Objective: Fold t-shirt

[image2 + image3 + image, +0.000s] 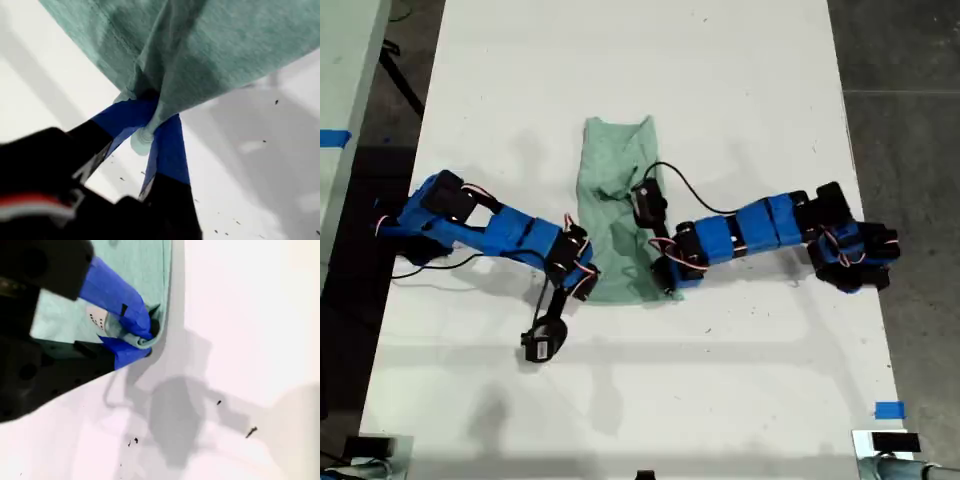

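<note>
**Both claws pinched on the t-shirt**

Nearest, 1st wrist view: my first gripper point(150, 127) is closed tight on a bunched fold of the t-shirt point(210, 45). A small nub of cloth pokes out between the blue-taped fingers point(170, 150). Beyond the tips the mint cloth spreads wide, w/ white table point(280, 165) showing either side of it.

2nd wrist view: my second gripper point(135, 337) is also clamped on cloth, biting the shirt's hem edge right at the tips. The rest of the shirt lies flat behind the jaws, bare table beside them.

Farther out, exterior view: the shirt is a narrow strip mid-table. One arm point(500, 232) and another arm point(760, 228) meet its near end from opposite sides. Can't tell which arm is which.
</note>
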You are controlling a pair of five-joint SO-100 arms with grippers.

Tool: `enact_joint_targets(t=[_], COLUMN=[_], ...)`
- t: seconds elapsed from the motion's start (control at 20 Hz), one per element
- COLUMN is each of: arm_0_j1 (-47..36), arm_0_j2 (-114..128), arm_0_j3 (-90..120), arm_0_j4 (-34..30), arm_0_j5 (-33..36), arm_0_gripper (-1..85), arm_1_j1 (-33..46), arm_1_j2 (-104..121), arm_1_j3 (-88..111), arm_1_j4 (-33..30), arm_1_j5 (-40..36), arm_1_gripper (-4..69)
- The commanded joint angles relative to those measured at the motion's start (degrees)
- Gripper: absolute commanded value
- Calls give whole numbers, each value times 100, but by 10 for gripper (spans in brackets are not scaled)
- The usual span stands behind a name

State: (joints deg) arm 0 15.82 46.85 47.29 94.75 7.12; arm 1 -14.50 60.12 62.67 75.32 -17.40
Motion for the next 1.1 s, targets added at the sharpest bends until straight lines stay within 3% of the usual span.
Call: enact_joint_targets(t=[0.0,0.25,0.5,0.65,0.85,1.05], arm_0_j1=[404,1028,976,308,-1327,-2760], arm_0_j2=[598,1204,1934,2470,2373,1608], arm_0_j3=[-378,-378,-334,-325,-237,-325], arm_0_j4=[369,290,202,360,826,571], arm_0_j5=[167,229,545,1512,3059,4078], arm_0_gripper=[-1,-1,-1,-1,-1,-1], arm_1_j1=[-422,-1063,-545,229,1397,2197], arm_1_j2=[861,958,1230,1468,1345,984], arm_1_j3=[-580,-800,-853,-844,-853,-853], arm_1_j4=[255,-53,-615,-642,-563,-712], arm_1_j5=[105,255,-185,-606,-1556,-2180], arm_1_gripper=[-6,-6,-6,-6,-6,-7])
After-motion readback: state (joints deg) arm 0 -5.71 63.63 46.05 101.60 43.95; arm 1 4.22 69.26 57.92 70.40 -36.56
